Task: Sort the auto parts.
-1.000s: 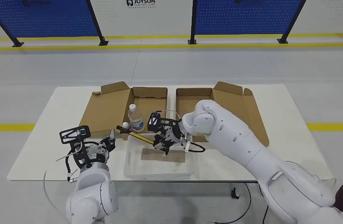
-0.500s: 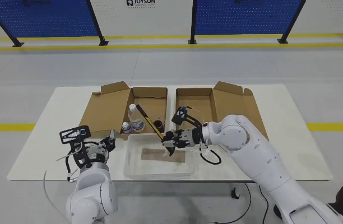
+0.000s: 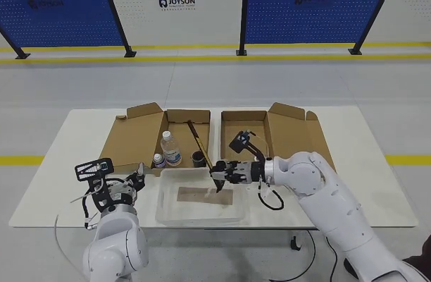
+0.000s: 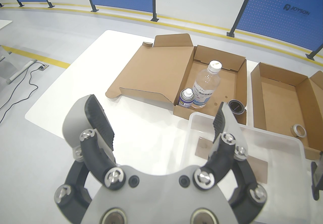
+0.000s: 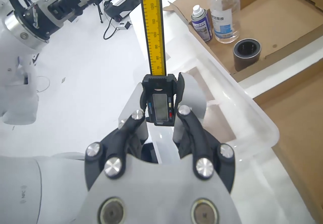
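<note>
In the right wrist view, a digital caliper (image 5: 161,109) inside the right tool (image 5: 161,92)

Yellow caliper (image 5: 153,20) (black ticks, black head), brown cardboard boxes (image 3: 131,141), white table (image 3: 67,176), clear bin (image 3: 163,203)

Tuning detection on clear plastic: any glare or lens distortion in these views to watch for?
Left wrist view: strong wide-angle bend, the yellow floor line bows. Right wrist view: bright highlights along the rim of the clear bin; none on the scale of the caliper held in the right gripper. Top view: even light, the bin is faint against the white table.
</note>
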